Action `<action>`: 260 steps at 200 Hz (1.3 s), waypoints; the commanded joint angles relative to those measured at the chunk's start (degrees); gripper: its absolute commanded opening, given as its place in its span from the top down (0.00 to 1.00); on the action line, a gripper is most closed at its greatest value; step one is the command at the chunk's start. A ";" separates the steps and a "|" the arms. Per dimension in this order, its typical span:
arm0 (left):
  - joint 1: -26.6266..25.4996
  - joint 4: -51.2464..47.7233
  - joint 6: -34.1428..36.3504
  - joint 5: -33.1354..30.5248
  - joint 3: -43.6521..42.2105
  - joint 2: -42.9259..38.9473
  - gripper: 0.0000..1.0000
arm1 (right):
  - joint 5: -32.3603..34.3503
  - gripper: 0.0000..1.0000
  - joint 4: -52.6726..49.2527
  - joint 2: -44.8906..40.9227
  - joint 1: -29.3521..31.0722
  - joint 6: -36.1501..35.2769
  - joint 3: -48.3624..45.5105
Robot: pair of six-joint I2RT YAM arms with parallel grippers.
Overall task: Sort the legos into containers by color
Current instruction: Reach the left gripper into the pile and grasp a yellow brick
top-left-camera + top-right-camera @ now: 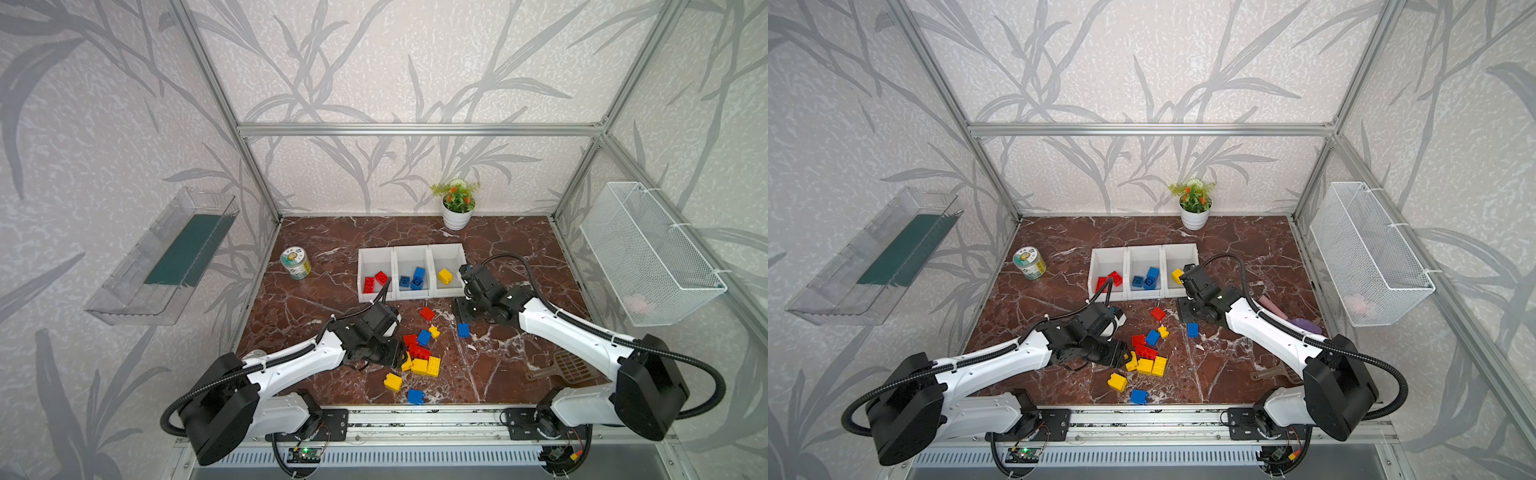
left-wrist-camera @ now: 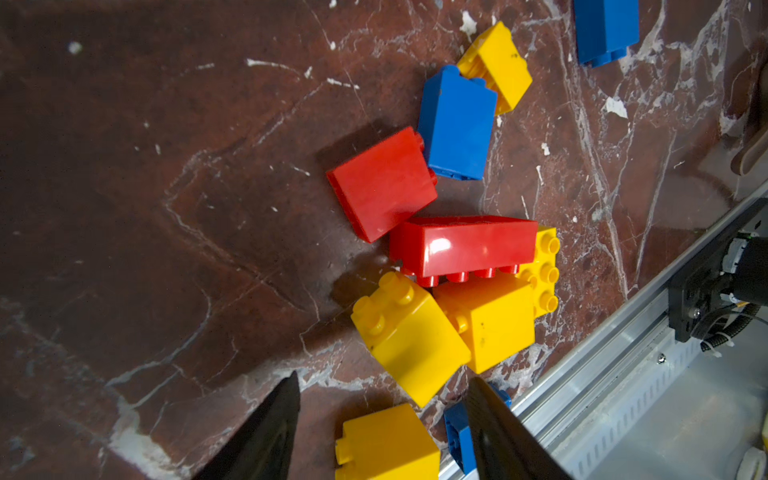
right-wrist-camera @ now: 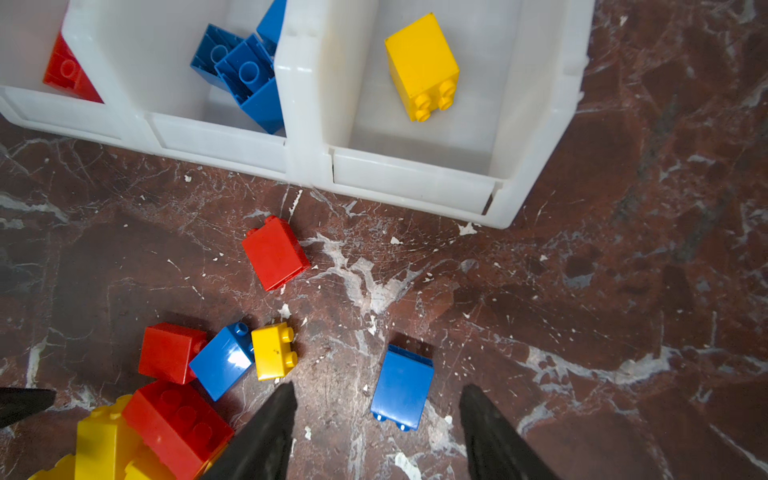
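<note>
While left gripper and right gripper gape empty, chunky studded legos gleam red, blue, yellow.

Both top views look down from high at the front over the whole table. Wrist views look down from close by. They share the brick pile.
</note>
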 commanded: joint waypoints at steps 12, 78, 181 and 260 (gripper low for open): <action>-0.34 3.68 -6.01 1.51 -1.36 1.35 0.32 | 0.06 0.36 1.86 -1.99 -0.07 -1.53 -1.86; -0.45 4.24 -7.72 3.92 -0.01 5.72 0.31 | -0.05 0.36 3.91 -2.08 -0.02 0.42 -4.25; -0.69 3.76 -7.63 2.12 1.98 8.05 0.32 | 0.01 0.36 4.17 -2.71 -0.08 1.49 -5.50; -0.70 0.18 -7.55 -1.79 2.99 8.56 0.43 | 0.16 0.36 4.06 -3.30 -0.02 2.00 -6.31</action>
